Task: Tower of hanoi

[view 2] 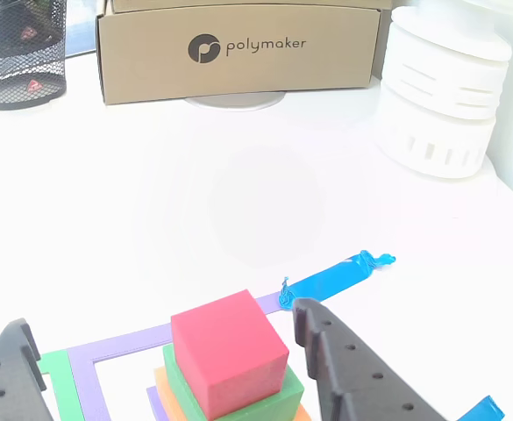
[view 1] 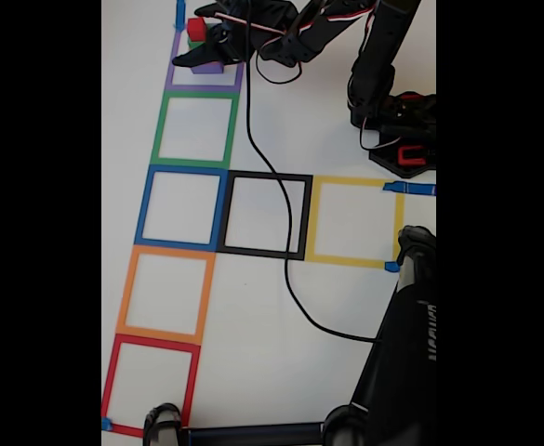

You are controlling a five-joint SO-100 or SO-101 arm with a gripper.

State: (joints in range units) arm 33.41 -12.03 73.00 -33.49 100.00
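A stack of blocks stands inside the purple tape square [view 1: 204, 82] at the top left of the fixed view. A red cube [view 2: 230, 351] tops it, over a green slab [view 2: 182, 375], an orange slab [view 2: 163, 382] and a purple base [view 2: 153, 401]. The red cube [view 1: 195, 28] and purple base [view 1: 208, 67] also show from above. My gripper [view 2: 160, 317] is open and straddles the stack: the right finger [view 2: 344, 368] is near the cube, the left finger [view 2: 10, 368] far off. In the fixed view the gripper [view 1: 204, 51] hangs over the stack.
Green [view 1: 195, 130], blue [view 1: 180, 206], orange [view 1: 165, 293], red [view 1: 151, 383], black [view 1: 265, 216] and yellow [view 1: 355, 221] tape squares mark the white table. A black cable [view 1: 281, 251] crosses it. A cardboard box [view 2: 238, 48], a white cylinder [view 2: 440, 96] and a mesh basket [view 2: 19, 53] stand beyond.
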